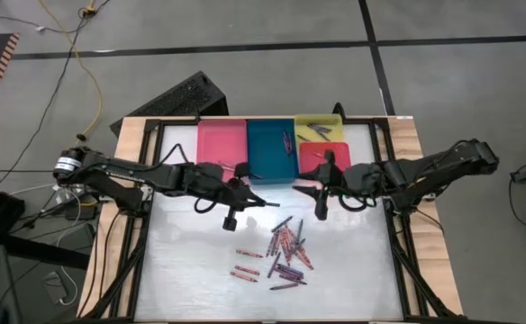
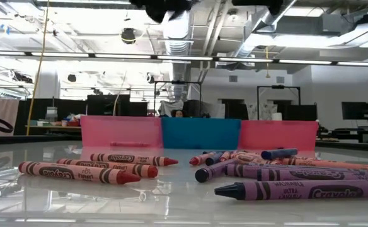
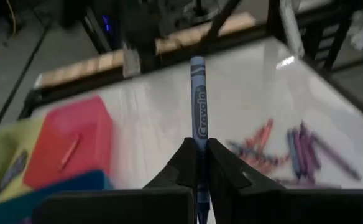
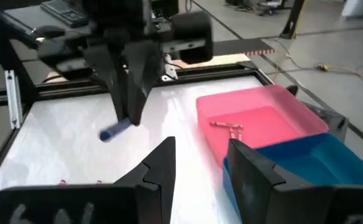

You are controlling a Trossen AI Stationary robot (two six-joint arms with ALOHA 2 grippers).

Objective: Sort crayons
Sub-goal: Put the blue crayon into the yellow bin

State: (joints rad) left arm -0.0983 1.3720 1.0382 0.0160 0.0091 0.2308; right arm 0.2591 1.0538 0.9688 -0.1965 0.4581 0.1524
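Observation:
My left gripper [image 1: 249, 199] hangs above the table's middle, just in front of the teal tray [image 1: 270, 151], shut on a blue-grey crayon [image 3: 197, 99]. That crayon also shows in the right wrist view [image 4: 115, 130]. My right gripper [image 1: 306, 190] faces it from the right, open, with nothing between its fingers [image 4: 200, 168]. A loose pile of red, purple and blue crayons [image 1: 285, 252] lies flat on the white tabletop nearer the front. They fill the low view [image 2: 234, 173]. My left gripper pinches the blue-grey crayon between its two fingers, on the wrapped shaft [image 3: 198, 144] toward its tip half. The fingers lie along the crayon, pointing toward the table's right and slightly down. The crayon sticks out past the fingertips [image 1: 268, 204], lifted clear of the table.
Along the far edge stand a pink tray [image 1: 221, 144], the teal tray, a yellow tray [image 1: 319, 123] and a red tray [image 1: 326, 158], some with crayons inside. A black frame [image 1: 398, 234] rims the table. Bare white surface lies left of the pile.

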